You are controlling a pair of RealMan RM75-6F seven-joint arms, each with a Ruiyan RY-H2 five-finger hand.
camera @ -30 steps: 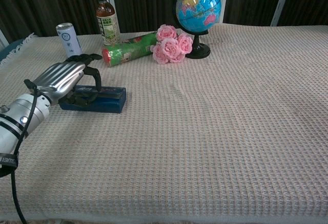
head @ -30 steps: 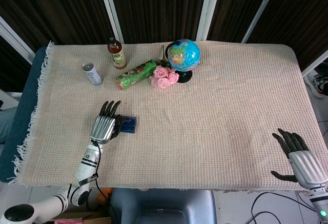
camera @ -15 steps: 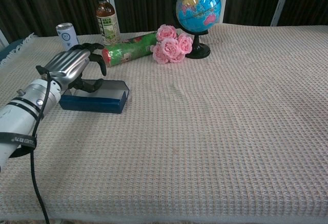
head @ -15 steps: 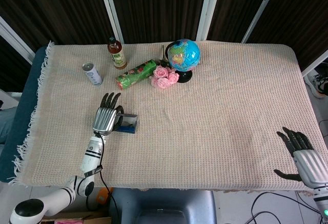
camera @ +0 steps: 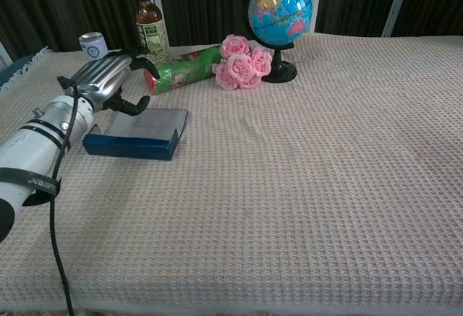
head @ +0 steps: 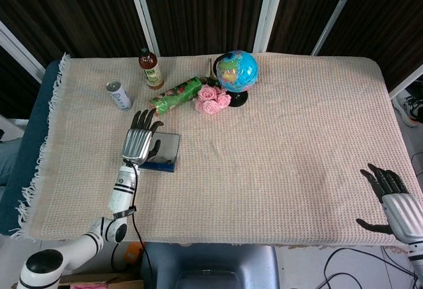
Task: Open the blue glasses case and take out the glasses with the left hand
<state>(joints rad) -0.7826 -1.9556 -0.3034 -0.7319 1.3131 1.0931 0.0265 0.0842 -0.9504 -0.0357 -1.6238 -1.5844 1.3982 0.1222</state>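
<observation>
Blue glasses case [head: 162, 155] [camera: 134, 135] lies on the beige woven tablecloth [head: 277, 143] [camera: 304, 186] near the table's left front area, lid raised and tilted back, grey inner side of the lid showing. Glasses inside cannot be made out. Left hand [head: 139, 142] [camera: 110, 83] is at the case's left end, above the base, fingers [head: 144, 118] curled loosely forward with the tips pointing toward the back of the table, thumb [camera: 137, 103] hooked down near the lid edge; cannot tell if it touches the lid or holds anything. Right hand [head: 395, 203] sits at the far right front corner of the table, well apart from the case, fingers spread and holding nothing; chest view does not show it. Behind the case: white-grey can [head: 119, 95] [camera: 92, 44], brown bottle [head: 151, 69] [camera: 150, 28], green wrapped tube [head: 175, 95] [camera: 184, 67] lying on its side, pink roses [head: 212, 99] [camera: 241, 61] just beside the tube's right end, and blue globe [head: 236, 72] [camera: 280, 5] on a black stand, touching or just behind the roses. Dark curtains [head: 198, 11] behind the table.
</observation>
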